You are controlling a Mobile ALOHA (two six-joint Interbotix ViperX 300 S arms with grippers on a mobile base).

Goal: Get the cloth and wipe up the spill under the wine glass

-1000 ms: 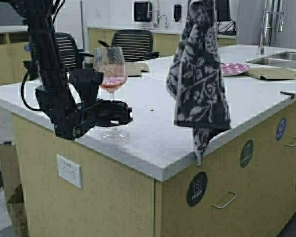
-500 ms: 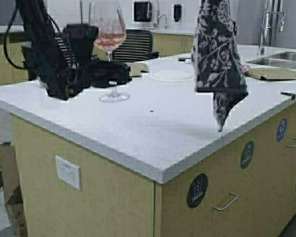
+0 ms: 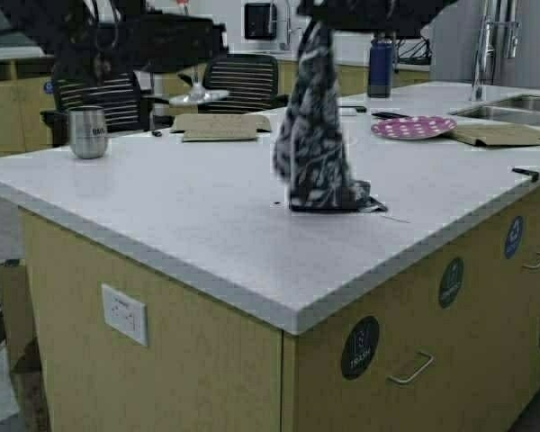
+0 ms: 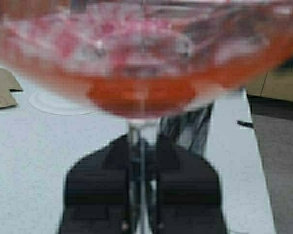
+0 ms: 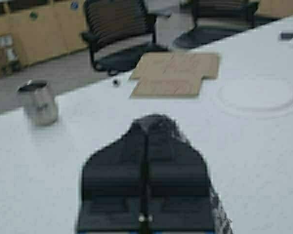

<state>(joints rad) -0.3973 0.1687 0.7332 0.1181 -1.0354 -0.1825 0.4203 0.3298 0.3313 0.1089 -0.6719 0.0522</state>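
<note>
Cloth (image 3: pixel 313 144), dark with white floral pattern, hangs bunched.

A pale, speckled, matt stone-like bench (image 3: pixel 207 225) was seen. The cloth (image 3: pixel 315 144) looked soft and woven; the wine glass (image 4: pixel 141 63) clear and glossy; the tumbler (image 3: pixel 88 131) brushed steel.

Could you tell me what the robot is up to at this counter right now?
It is cleaning the counter with the right arm. The left gripper is shut on the stem of the wine glass, holding it up in the air, clear of the surface. The right gripper is shut on the cloth, which hangs down with its lower end bunched on the countertop near the middle. A steel tumbler stands off to the left.
</note>
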